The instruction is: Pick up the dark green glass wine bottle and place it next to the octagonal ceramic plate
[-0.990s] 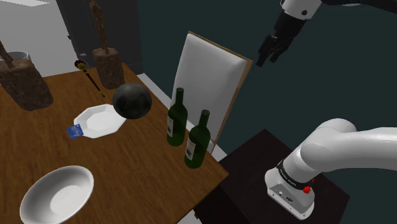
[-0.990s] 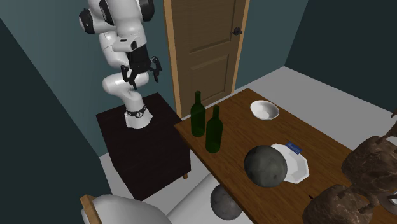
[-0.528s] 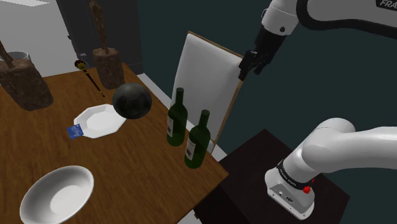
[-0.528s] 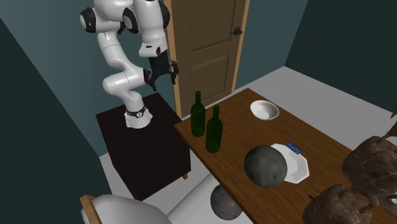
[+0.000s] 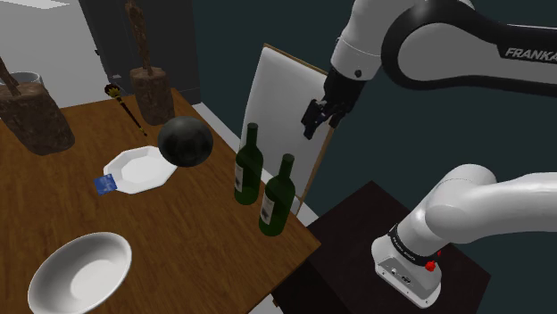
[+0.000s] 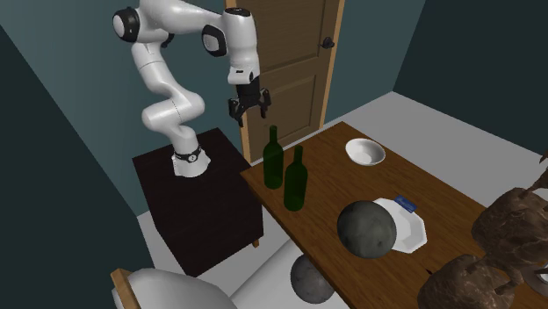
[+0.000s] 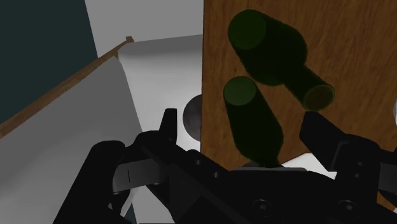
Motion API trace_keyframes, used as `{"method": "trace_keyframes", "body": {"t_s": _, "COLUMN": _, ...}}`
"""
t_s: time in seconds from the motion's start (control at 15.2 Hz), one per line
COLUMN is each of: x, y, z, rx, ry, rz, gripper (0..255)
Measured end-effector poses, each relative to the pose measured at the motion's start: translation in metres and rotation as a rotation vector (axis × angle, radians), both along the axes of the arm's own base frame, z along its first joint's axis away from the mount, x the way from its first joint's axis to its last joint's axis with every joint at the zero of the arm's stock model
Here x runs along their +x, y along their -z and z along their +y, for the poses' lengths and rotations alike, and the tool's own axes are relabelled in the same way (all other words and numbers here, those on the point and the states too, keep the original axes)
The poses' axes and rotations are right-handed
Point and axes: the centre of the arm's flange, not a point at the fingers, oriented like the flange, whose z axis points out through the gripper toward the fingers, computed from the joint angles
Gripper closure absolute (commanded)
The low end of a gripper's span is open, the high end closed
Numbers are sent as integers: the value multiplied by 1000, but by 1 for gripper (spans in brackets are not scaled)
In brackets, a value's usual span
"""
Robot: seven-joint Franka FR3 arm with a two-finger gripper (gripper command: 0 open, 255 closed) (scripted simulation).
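Now the spread fingers (image 7: 316,127) hang high near the corner bottle (image 5: 278,196) and its twin (image 5: 249,165) on the tabletop (image 5: 178,232); drop straight over one neck, squeeze gently.

- Two dark green glass wine bottles (image 5: 248,169) (image 5: 278,201)
- One white octagonal plate (image 5: 129,176)
- One white round bowl (image 5: 78,272)
- Two dark grey mottled spheres (image 6: 366,228) (image 6: 309,281)
- Two rough brown lumps (image 5: 36,120) (image 5: 152,94)
- One brown wooden table (image 5: 178,236)
- One white chair with wooden frame (image 5: 290,107)
- One brown panelled wooden door (image 6: 281,61)
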Motion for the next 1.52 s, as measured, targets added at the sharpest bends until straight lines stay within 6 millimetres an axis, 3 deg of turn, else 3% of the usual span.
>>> {"method": "trace_keyframes", "body": {"t_s": 0.46, "x": -2, "y": 37, "z": 80, "rx": -10, "ry": -7, "rz": -10, "gripper": 0}}
{"method": "trace_keyframes", "body": {"t_s": 0.99, "x": 4, "y": 77, "z": 86, "rx": -10, "ry": -7, "rz": -11, "gripper": 0}}
{"method": "trace_keyframes", "body": {"t_s": 1.39, "x": 4, "y": 81, "z": 86, "rx": -9, "ry": -7, "rz": -11, "gripper": 0}}
{"method": "trace_keyframes", "body": {"t_s": 1.45, "x": 4, "y": 81, "z": 86, "rx": -9, "ry": -7, "rz": -11, "gripper": 255}}
{"method": "trace_keyframes", "body": {"t_s": 1.52, "x": 4, "y": 81, "z": 86, "rx": -9, "ry": -7, "rz": -11, "gripper": 255}}
